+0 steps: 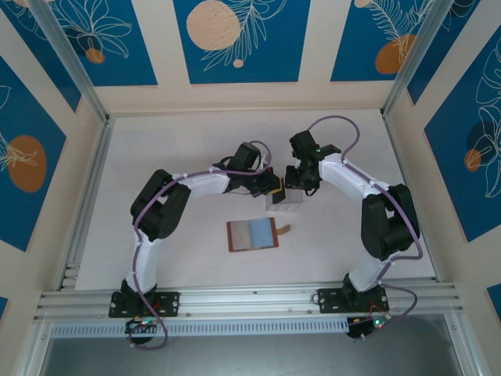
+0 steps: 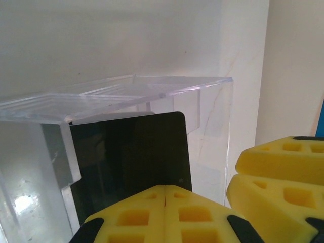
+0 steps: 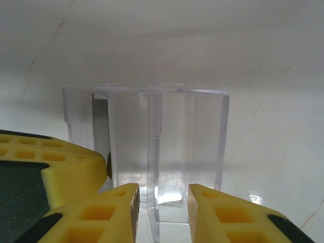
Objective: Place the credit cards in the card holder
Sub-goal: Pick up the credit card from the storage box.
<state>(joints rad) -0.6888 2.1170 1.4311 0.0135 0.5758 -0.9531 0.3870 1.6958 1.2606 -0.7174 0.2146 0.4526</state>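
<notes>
A black credit card (image 2: 131, 152) stands upright in the clear plastic tray (image 2: 152, 93). My left gripper (image 2: 166, 190) is shut on the card's lower right corner. In the top view the left gripper (image 1: 271, 188) is at the tray's (image 1: 283, 200) left end and the right gripper (image 1: 297, 186) is over its middle. My right gripper (image 3: 163, 202) has its yellow fingers (image 3: 121, 212) part open round a thin upright wall section of the tray (image 3: 167, 136). The brown card holder (image 1: 253, 234) lies open on the table in front of the tray, its snap tab to the right.
The white table is ringed by aluminium rails and patterned walls. The right gripper's fingers (image 2: 278, 177) sit close beside the left gripper, and a left finger (image 3: 50, 172) crowds the right wrist view. Both arms meet over the tray at table centre.
</notes>
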